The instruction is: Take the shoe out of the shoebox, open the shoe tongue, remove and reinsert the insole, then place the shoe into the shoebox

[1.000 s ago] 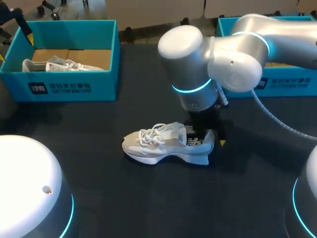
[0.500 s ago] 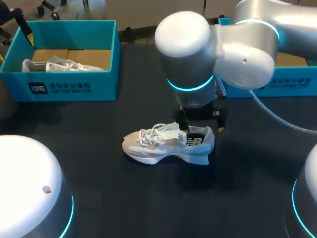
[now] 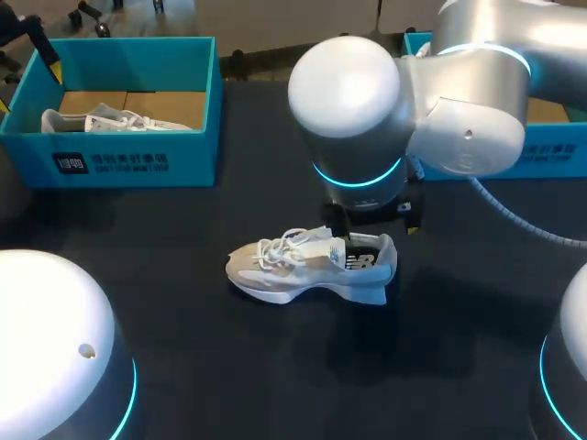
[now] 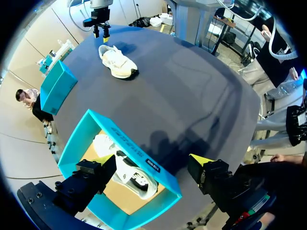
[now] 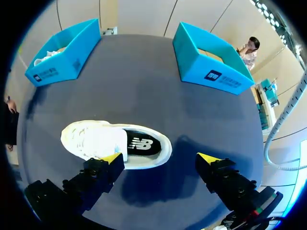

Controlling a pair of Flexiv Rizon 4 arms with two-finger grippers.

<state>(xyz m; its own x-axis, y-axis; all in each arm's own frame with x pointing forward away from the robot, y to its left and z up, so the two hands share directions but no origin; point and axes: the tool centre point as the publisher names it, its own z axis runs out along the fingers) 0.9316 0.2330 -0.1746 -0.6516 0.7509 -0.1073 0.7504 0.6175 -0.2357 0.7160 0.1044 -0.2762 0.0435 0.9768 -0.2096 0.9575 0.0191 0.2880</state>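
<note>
The right end effector (image 5: 159,157) is hovering just above the heel end of the shoe (image 3: 312,266), its yellow-tipped fingers standing wide apart, gripping nothing and touching nothing. The shoe is lying on its sole near the middle of the table (image 3: 183,357), out of either box, toe pointing toward 9 o'clock and heel toward 3 o'clock in the head view. The dark insole (image 5: 141,143) is showing flat inside the opening, so the work is probably standing at the insole step, though whether it is awaiting removal or already reseated cannot be told. A next move would call for lowering the fingers and narrowing them, either over the insole's rear edge or across the heel collar for carrying. The left end effector (image 4: 151,160) is hanging over the left shoebox (image 3: 128,160) at 10 o'clock, likewise spread and empty; a second shoe (image 3: 92,119) is resting inside that box. The right shoebox (image 3: 550,151) is sitting at 2 o'clock, partly hidden behind the right arm.
</note>
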